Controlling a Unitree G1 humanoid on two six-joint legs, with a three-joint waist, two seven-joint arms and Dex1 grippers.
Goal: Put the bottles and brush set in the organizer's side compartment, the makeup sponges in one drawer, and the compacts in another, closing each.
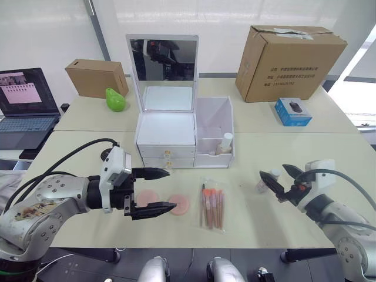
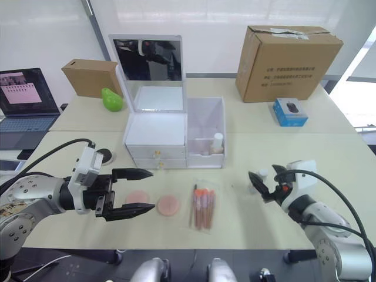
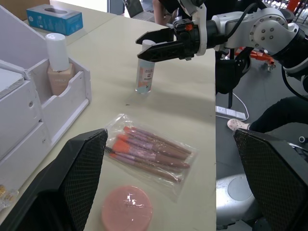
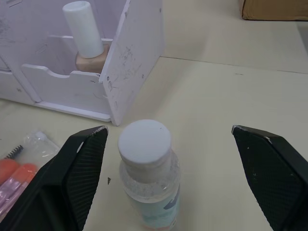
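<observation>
The white organizer (image 1: 167,132) stands mid-table with its mirror up and both gold-knobbed drawers (image 1: 167,157) shut. Its side compartment (image 1: 216,120) holds a beige bottle (image 1: 225,144) with a white cap. A clear bottle (image 4: 147,168) stands on the table between the fingers of my open right gripper (image 1: 275,176), untouched. The brush set (image 1: 211,202) lies in front of the organizer. Two pink makeup sponges (image 1: 179,204) (image 1: 145,197) lie left of it. My left gripper (image 1: 170,189) is open, its fingers well above the table. The compacts are out of view.
A big cardboard box (image 1: 288,61) and a blue box (image 1: 292,111) stand at the back right. A small cardboard box (image 1: 94,76) and a green pear (image 1: 115,100) are at the back left. A laptop (image 1: 26,111) sits far left.
</observation>
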